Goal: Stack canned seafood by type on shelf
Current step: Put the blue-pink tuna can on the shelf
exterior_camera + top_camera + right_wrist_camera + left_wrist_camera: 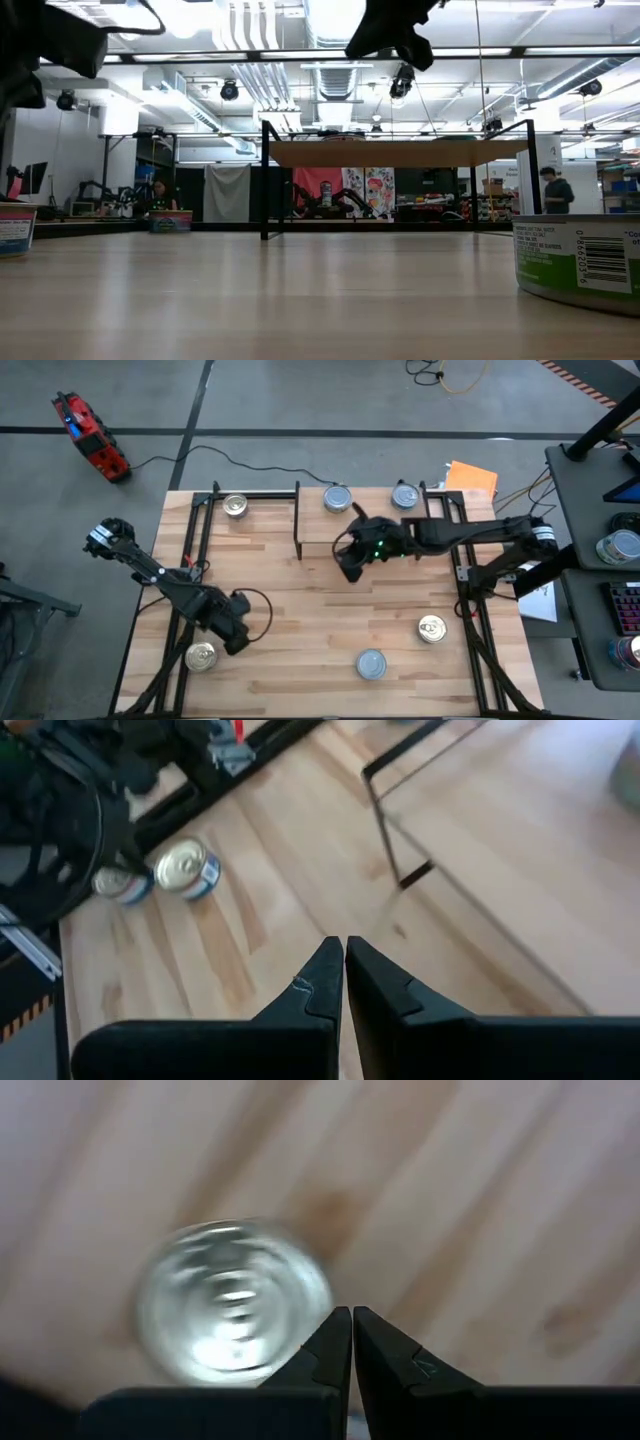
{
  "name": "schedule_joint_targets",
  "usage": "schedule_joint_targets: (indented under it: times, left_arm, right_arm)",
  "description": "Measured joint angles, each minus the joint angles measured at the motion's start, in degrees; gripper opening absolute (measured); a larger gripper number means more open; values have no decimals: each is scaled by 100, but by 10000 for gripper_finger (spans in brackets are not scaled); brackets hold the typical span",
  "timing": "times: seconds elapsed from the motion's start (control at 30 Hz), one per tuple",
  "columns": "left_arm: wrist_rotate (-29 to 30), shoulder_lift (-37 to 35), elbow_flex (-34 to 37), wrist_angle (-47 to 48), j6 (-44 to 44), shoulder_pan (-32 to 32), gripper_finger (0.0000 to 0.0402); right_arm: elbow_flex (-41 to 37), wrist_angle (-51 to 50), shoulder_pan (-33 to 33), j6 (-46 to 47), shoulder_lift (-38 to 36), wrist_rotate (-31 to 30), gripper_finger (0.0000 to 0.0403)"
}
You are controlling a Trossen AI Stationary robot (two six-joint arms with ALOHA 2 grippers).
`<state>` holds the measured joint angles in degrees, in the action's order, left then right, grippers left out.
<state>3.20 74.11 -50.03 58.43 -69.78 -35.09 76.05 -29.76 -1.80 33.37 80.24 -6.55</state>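
The left claw (236, 640) hovers with fingers pressed together, empty, over the worktop's (300, 630) seven o'clock area, just beside a silver-topped tin (201, 656). Two tins (338, 498) stand along the shelf (375, 515) at twelve. The right claw (350, 568), likewise closed and empty, hangs near centre.

A butcher-block table (300, 610) of pale wood planks is seen from above. At its far edge, a low shelf (375, 500) on thin black legs is set, with a light wood top. Two tins (338, 498) (405, 495) are placed at the far side by the shelf, and another tin (235, 506) is found at the far left. On the near left a silver-topped tin (201, 655) is laid, a blue-topped tin (371, 664) at the near middle, and a gold-topped tin (432, 628) toward the right.
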Motion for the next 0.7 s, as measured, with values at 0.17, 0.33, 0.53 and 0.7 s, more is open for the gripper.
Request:
schedule_joint_targets:
  times: [0.17, 0.33, 0.53, 0.7]
  left_arm:
    - [202, -1, 111, 456, 482, -2, 0]
    - [210, 91, 295, 309, 590, 0, 0]
    - [210, 348, 506, 164, 567, 0, 0]
    - [197, 539, 563, -330, 583, 0, 0]
  right_arm:
    - [-4, -2, 195, 158, 143, -13, 9]
    - [-4, -3, 346, 283, 88, -147, 9]
    - [-4, -6, 510, 312, 31, -265, 9]
    - [-4, -2, 609, 339, 31, -264, 9]
